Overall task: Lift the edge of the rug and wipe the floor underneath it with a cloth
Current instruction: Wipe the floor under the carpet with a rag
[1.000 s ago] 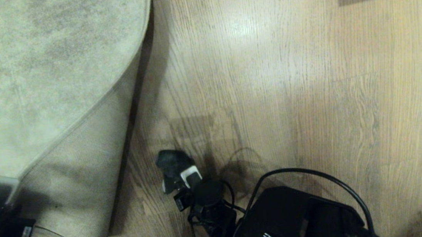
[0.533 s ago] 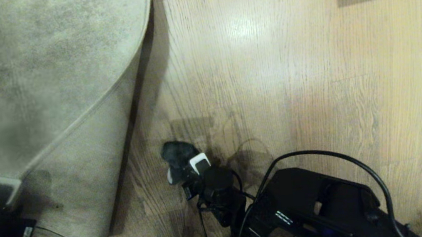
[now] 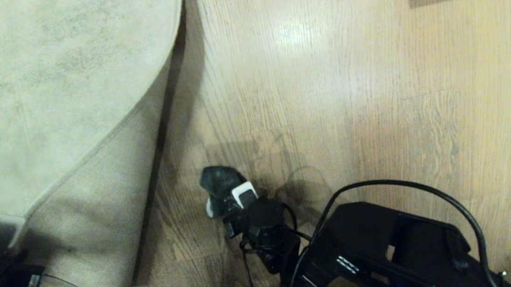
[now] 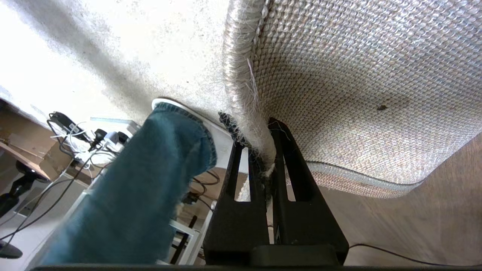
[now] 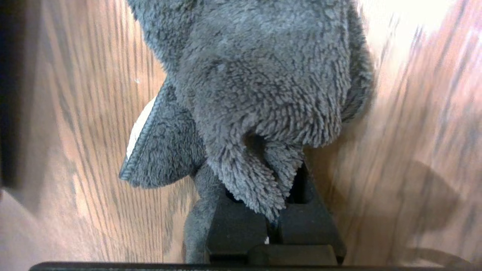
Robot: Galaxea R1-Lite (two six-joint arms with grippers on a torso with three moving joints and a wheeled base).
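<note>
the curved thin bound rug edge (image 4: 241, 94) of the large pale grey-beige mottled short-pile rug (image 3: 44, 89) is held up and folded back, so that the woven tan backing (image 3: 103, 214) is turned up at the lower left of the head view; the border is pinched between the closed black fingers of the left gripper (image 4: 263, 165), right at the stitched hem, where frayed threads are seen; the rug is judged heavy as a whole yet limp at its corner, so the bound hem is the soundest place to be gripped, the pile offering little purchase; the small dark grey-green fuzzy cloth (image 5: 263, 82) is clamped in the shut jaws of the right gripper (image 5: 276, 222), bunched and hanging forward onto the light brown wood-grain plank floor (image 3: 350, 106), just beside the shadowed fold of the rug; the cloth is judged soft, light and easily crumpled, so firm downward pressure would be needed for it to be spread while wiping; the strip of floor close under the raised fold is judged the part to be wiped; a person's leg in blue denim (image 4: 143, 188) is seen standing on the rug beyond the left gripper.
</note>
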